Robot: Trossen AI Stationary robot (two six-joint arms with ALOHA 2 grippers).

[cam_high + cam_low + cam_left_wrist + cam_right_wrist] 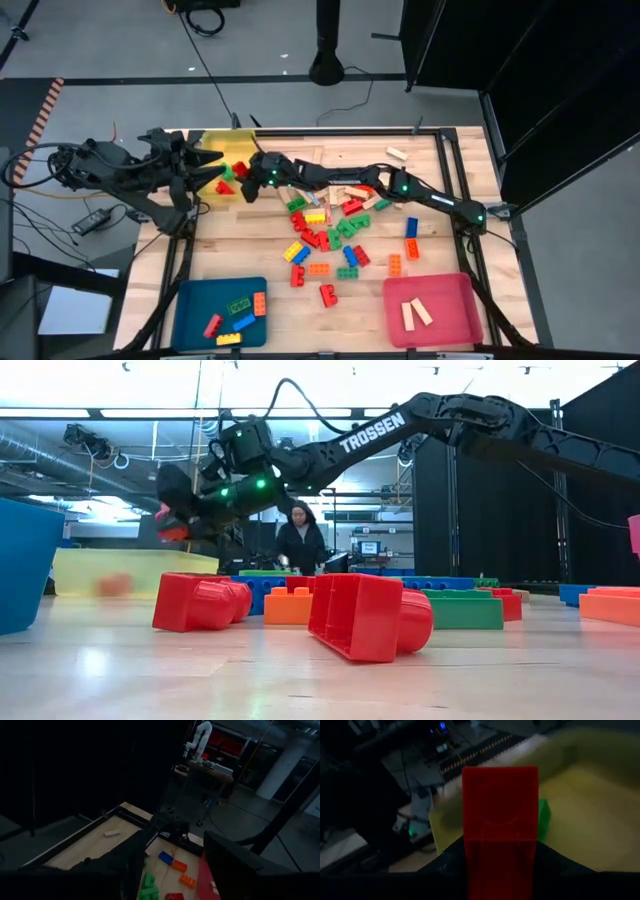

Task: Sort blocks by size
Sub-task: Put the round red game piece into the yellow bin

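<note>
The right gripper point(243, 178) reaches across the counter point(270, 265) to the yellow tray point(228, 146), its fingers pinching a red block point(500, 827) over the tray, where a green block point(543, 817) lies; the left gripper point(207, 160) waits at the tray's edge with its fingers spread. Most blocks point(330, 232) lie mixed in the counter's middle; some sit in the blue tray point(195, 300), and two wooden bars point(416, 313) lie in the pink tray point(450, 290).
</note>
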